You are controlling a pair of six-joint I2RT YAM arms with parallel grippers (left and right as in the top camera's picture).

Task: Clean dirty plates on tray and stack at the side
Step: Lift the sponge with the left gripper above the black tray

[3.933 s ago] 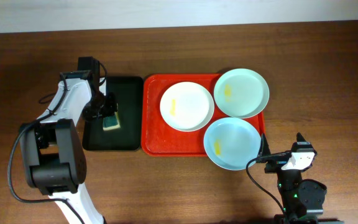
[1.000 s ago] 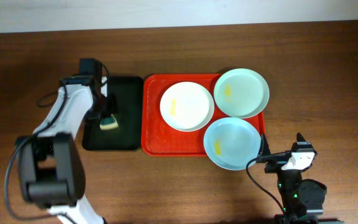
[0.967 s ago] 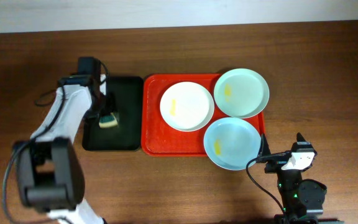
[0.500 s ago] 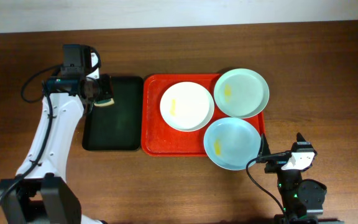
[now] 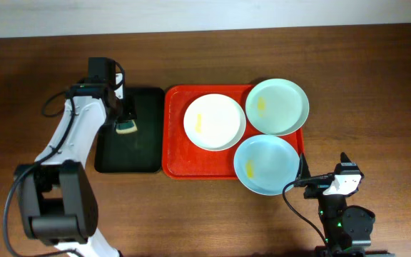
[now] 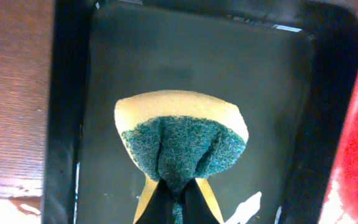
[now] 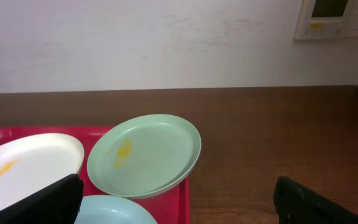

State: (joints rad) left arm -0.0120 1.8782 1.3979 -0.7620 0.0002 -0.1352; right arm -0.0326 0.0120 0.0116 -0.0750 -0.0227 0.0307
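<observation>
Left fingers (image 6: 165,200) pinched tight on the sponge (image 6: 182,140), right fingers (image 7: 48,202) wide and empty, we should sweep toward three o'clock and press flat on the white plate (image 5: 213,122).

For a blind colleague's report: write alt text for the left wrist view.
The left gripper pinches a folded yellow-and-green sponge, seen over the small black tray. An edge of the red tray shows at the right, brown wooden table at the left.
</observation>
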